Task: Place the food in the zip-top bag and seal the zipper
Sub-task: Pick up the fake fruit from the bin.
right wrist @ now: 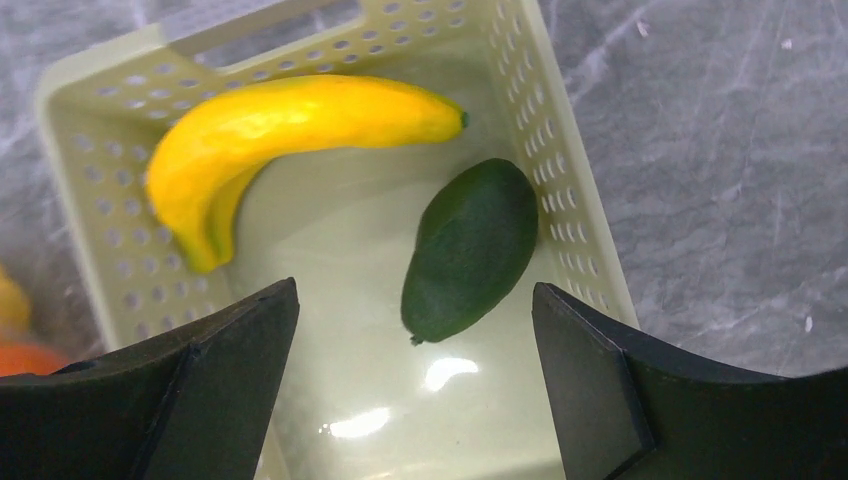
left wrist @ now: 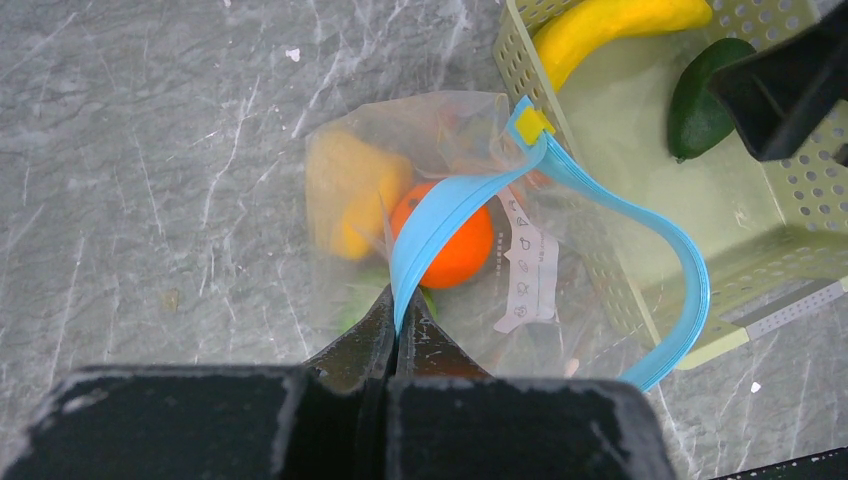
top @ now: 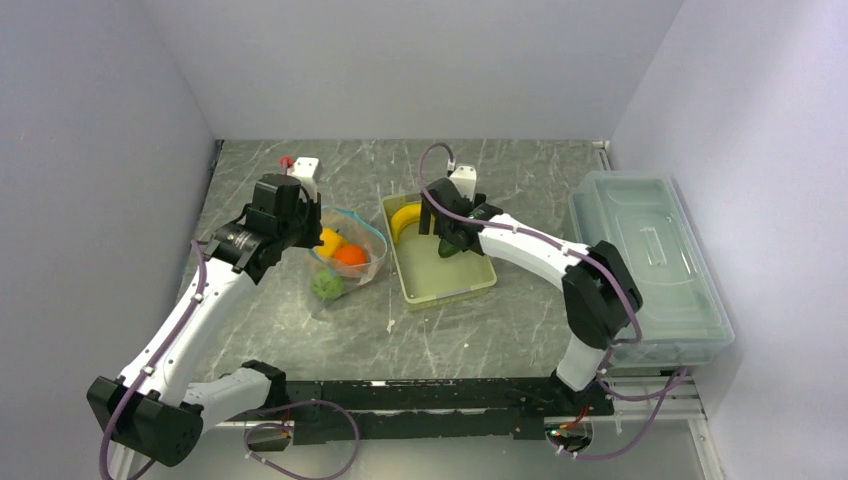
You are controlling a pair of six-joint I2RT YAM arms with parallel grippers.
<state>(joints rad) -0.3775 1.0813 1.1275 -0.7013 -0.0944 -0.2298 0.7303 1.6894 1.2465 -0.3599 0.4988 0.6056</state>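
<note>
In basket (right wrist: pixel 575 200): dark green fruit (right wrist: pixel 470 250) directly beneath right hand (right wrist: pixel 412 300), fingers apart, its long axis crossing their closing line; banana (right wrist: pixel 290 120) beyond. Beside basket: zip-top bag (left wrist: pixel 400 130), mouth open, zipper (left wrist: pixel 440 215) clamped in left hand (left wrist: pixel 398 312).

The left arm (top: pixel 190 320) reached forward, the left gripper (left wrist: pixel 398 325) pinched tight on the zipper (left wrist: pixel 440 215). The right arm (top: pixel 540 250) stretched leftward, wrist seemingly angled down, the right gripper (right wrist: pixel 415 295) with jaws spread wide.

Grey table (top: pixel 450 335) (marbled) carries bag (top: pixel 362 268), basket (top: pixel 452 283), box (top: pixel 650 262).
</note>
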